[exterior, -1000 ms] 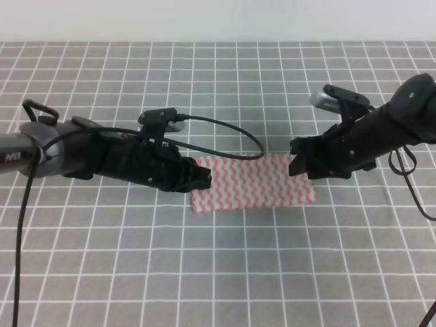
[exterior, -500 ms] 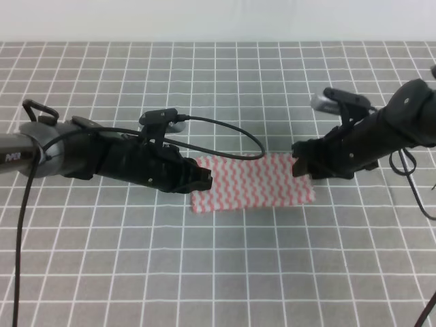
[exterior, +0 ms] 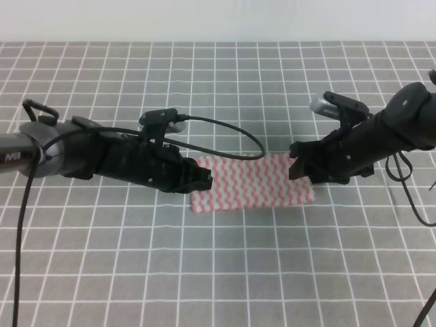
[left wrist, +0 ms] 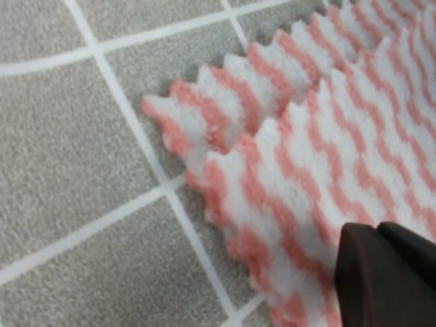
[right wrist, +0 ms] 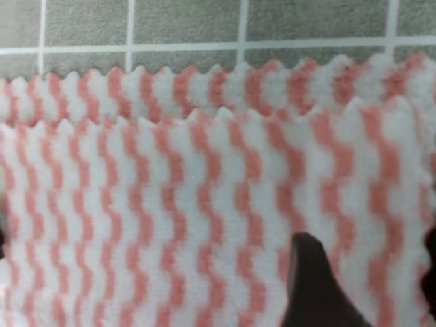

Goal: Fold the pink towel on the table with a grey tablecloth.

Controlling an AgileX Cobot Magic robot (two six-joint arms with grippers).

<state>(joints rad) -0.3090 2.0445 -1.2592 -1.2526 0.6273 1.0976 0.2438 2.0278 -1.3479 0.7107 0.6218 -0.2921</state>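
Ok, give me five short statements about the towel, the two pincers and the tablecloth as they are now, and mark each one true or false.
1. The pink towel lies in two layers, one zigzag edge set back from the other. True.
2. The towel hangs in the air between the arms. False: it lies flat on the table with a grey tablecloth.
3. The left pincer is at the towel's left end and the right pincer at its right end. True.
4. The towel has blue dots. False: it has pink-red and white wavy stripes.
5. The tablecloth is plain grey. False: thin white lines form a grid on it.
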